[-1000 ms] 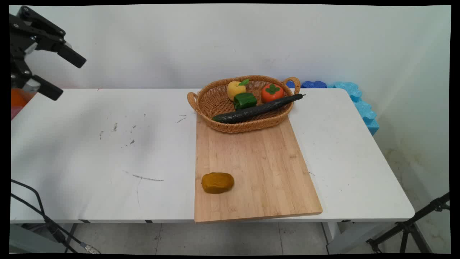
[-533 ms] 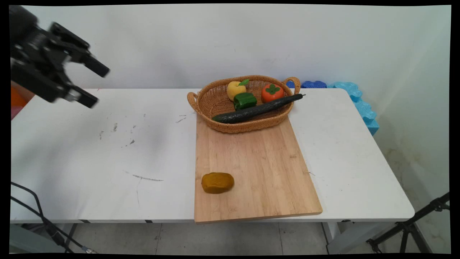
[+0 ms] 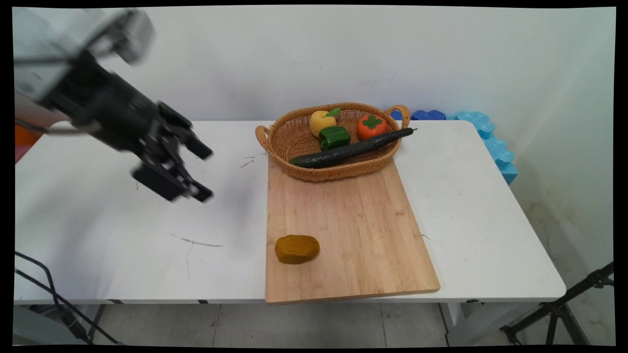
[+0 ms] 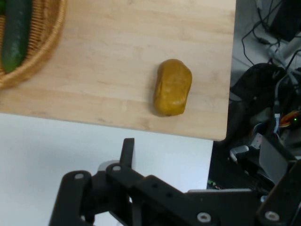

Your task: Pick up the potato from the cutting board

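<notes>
Main view. Claw [image 3: 206,174]: black, two fingers spread apart, grasping nothing, hanging above the bare table [image 3: 122,220] left of the board [image 3: 343,235], pointing right and down. Board: pale wood, lying on the table, its near edge overhanging the table's near edge. Lump [image 3: 297,249]: ochre-brown, rounded, on the board's near left corner, well apart from the claw. Basket [image 3: 294,142]: wicker, two handles, on the board's far end; holds a cucumber [image 3: 351,148] lying across it, a green pepper [image 3: 334,137], a yellow fruit [image 3: 320,121] and a red-orange fruit [image 3: 371,127]. Blue foam [image 3: 483,132]: behind the table's far right corner.

Hand view. Lump [image 4: 172,87] on the board [image 4: 117,61], near its corner. Basket rim [image 4: 44,44] and cucumber [image 4: 16,33] at upper left. Claw linkage along the bottom edge, above the white table [image 4: 56,146].
</notes>
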